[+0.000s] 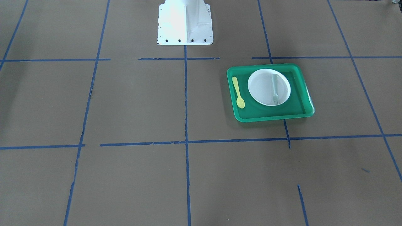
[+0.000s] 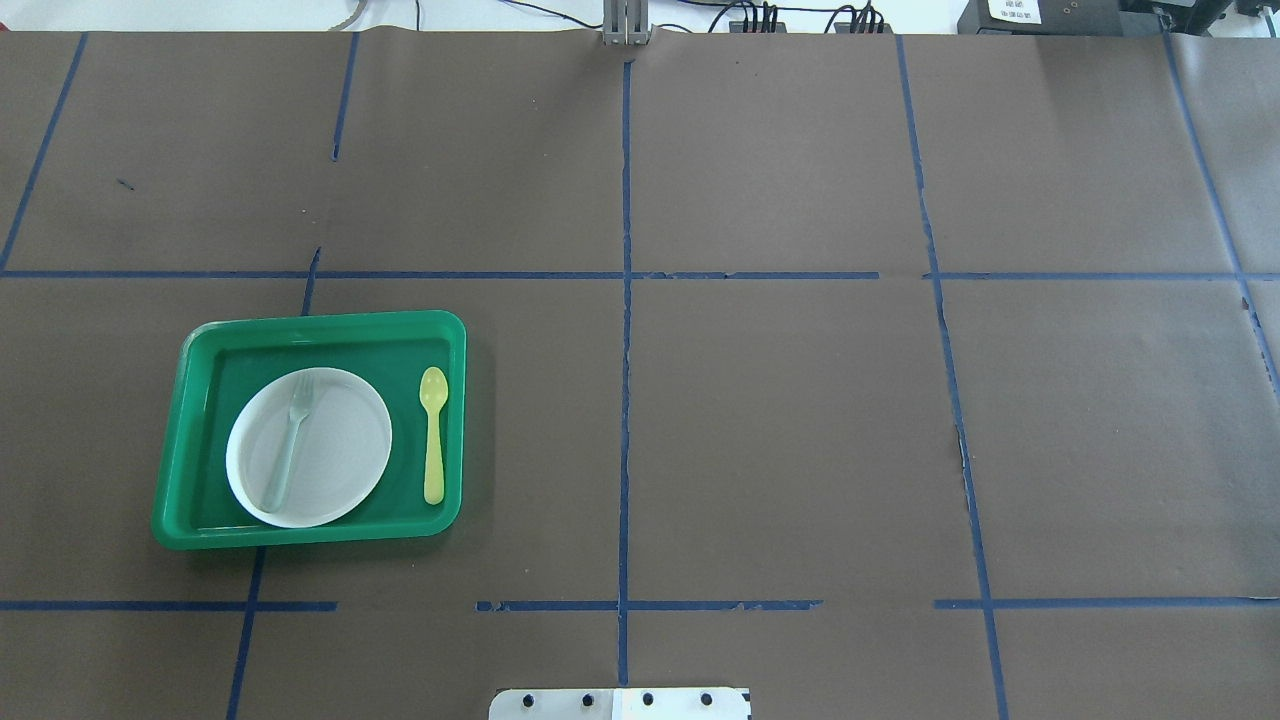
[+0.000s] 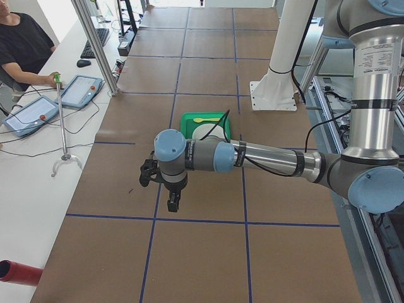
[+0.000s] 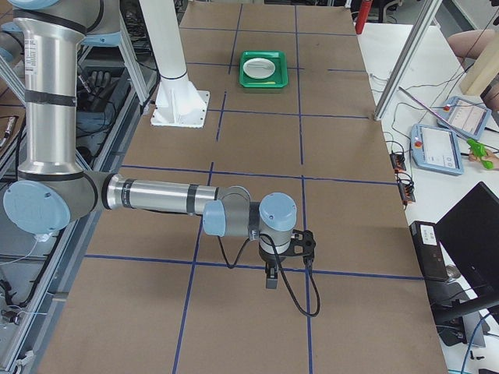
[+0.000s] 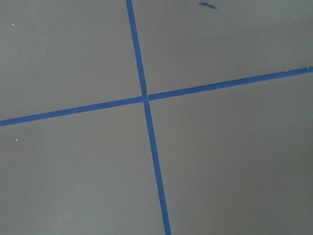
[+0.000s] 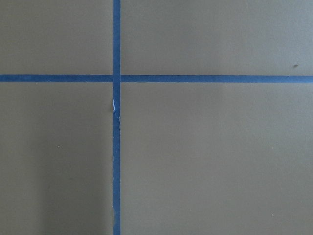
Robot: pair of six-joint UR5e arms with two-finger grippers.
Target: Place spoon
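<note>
One spoon (image 2: 433, 435), pale yellow, lies flat on the floor of the green tray (image 2: 330, 322) at the lower left of the overhead view. Its bowl points toward the top of the frame, and it sits just beside the white plate (image 2: 345, 450) without touching it. A grey translucent fork (image 2: 290, 440) rests across the plate. The tray stands on the brown table (image 2: 780, 440), which is crossed by blue tape lines.

No step seems to be in hand, since neither arm is near the tray. If the spoon belongs on the plate next to the fork, pickup has not begun. The next move would call for the left arm to travel to the tray and pinch the slim handle, which lies low between plate and tray rim, so there is little room.

The left tool (image 3: 172, 201) hangs above bare table, well apart from the tray, and the right tool (image 4: 270, 279) likewise. Each shows only in a side view, so I cannot tell how far either is spread. Neither appears to hold anything. Both wrist views show only table and tape.
</note>
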